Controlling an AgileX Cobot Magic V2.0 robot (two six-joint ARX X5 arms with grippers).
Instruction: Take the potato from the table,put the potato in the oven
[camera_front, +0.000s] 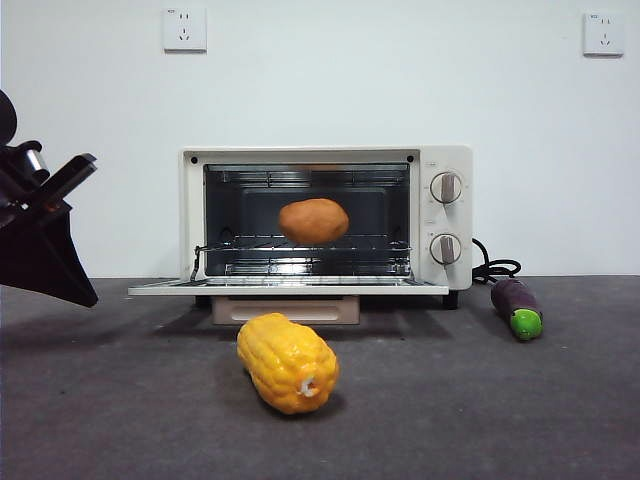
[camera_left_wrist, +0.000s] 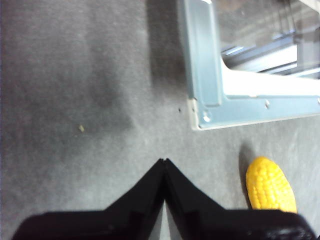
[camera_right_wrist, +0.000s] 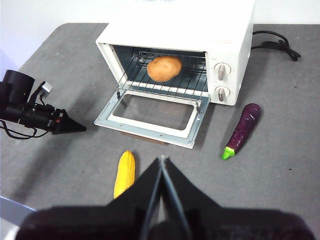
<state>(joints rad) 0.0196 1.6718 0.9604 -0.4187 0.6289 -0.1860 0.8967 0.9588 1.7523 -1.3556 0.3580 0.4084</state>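
The potato (camera_front: 313, 221) lies on the wire rack (camera_front: 300, 243) inside the oven (camera_front: 325, 220), roughly at the middle of the rack, free of either claw. The oven door (camera_front: 288, 287) hangs fully open, lying flat and level out over the worktop (camera_front: 120, 400). Two knobs (camera_front: 446, 187) sit one above the other on the oven's right panel, and a black cord (camera_front: 495, 269) curls out beside it.

In front of the open door a yellow corn cob (camera_front: 288, 362) lies on the worktop, and off to the knob side of the oven a purple eggplant (camera_front: 517, 307) with a green tip rests near the cord.

The left claw (camera_left_wrist: 164, 161) hovers low over bare worktop just outside the door's corner, near the corn, its jaws pressed together tip to tip and gripping nothing. In the front view its arm shows only as a dark shape cut by the picture's edge. The right claw (camera_right_wrist: 162, 159) hangs high and well back from the oven, looking down over the whole scene, its jaws likewise closed to a point and empty. The left wrist view is blurred, so the oven interior is hard to make out there.
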